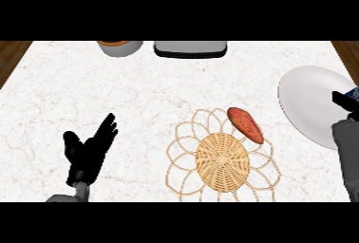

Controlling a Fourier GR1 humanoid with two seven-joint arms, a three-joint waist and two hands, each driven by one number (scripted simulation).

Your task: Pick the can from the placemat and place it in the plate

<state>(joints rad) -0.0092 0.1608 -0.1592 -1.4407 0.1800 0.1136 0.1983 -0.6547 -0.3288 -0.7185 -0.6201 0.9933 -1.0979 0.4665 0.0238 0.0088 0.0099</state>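
Left hand (89, 148): fingers straight and spread, tips towards 1 o'clock, thumb splayed towards 11 o'clock. It holds nothing and rests at the counter's 8 o'clock, its grey forearm entering from the lower edge.

Right hand (345, 103): only a black part shows at the counter's 3 o'clock edge, over the plate's right side, cut by the frame. Whether it is open or closed cannot be told. Its grey forearm runs down towards 6 o'clock.

Can (353, 91): only a bluish sliver at the right hand's 1 o'clock edge, over the plate. It is too small to be sure of.

Plate (305, 102): white, round, at 3 o'clock on the counter, well apart from the placemat.

Placemat (223, 159): woven disc with a looped border, at 5 o'clock.

Reddish oblong vegetable (245, 125): lies tilted on the placemat's border at 1 o'clock.

Grey bowl (120, 47): 11 o'clock edge, orange rim.

Light grey object with a black base: 12 o'clock edge, beside the bowl.

Counter (140, 95): white marble.
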